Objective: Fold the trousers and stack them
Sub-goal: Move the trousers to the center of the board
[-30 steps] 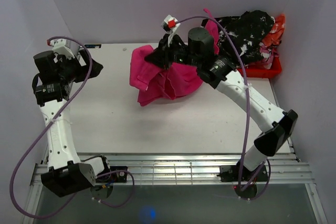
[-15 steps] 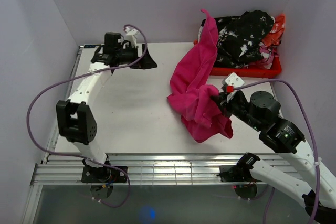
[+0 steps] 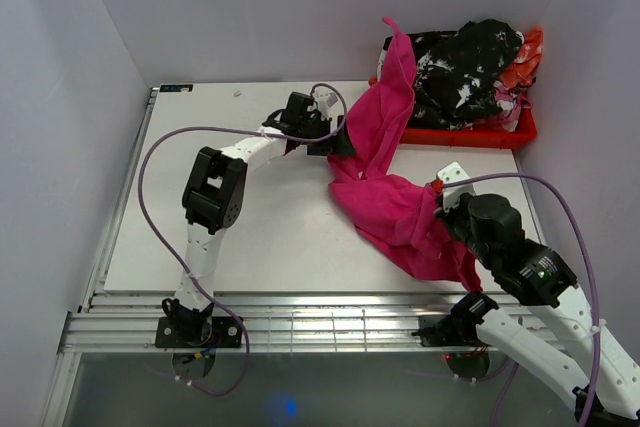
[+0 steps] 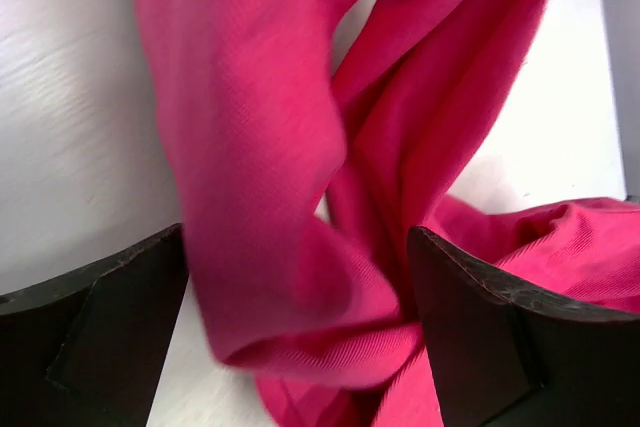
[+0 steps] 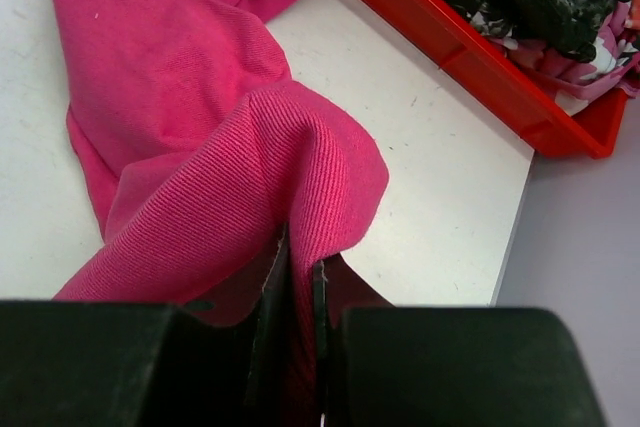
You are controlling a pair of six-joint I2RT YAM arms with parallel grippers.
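From above, the trousers (image 3: 395, 212) lie as one long twisted band. It runs from the left end of the red crate (image 3: 500, 134) at the far right, diagonally across the table (image 3: 230, 227) toward the near right edge. The left gripper (image 3: 340, 140) is against the left flank of the band's far stretch, and the right gripper (image 3: 438, 205) is near its other end. In the left wrist view the two dark fingers (image 4: 95, 332) stand spread wide. A fold of pink cloth lies between them, not yet pinched, its length running away ahead of them. In the right wrist view the jaws are pressed together on a ridge of the cloth. The rest trails ahead and to the left, with the crate off to the right. The left arm looks placed to close next, crosswise on the band.
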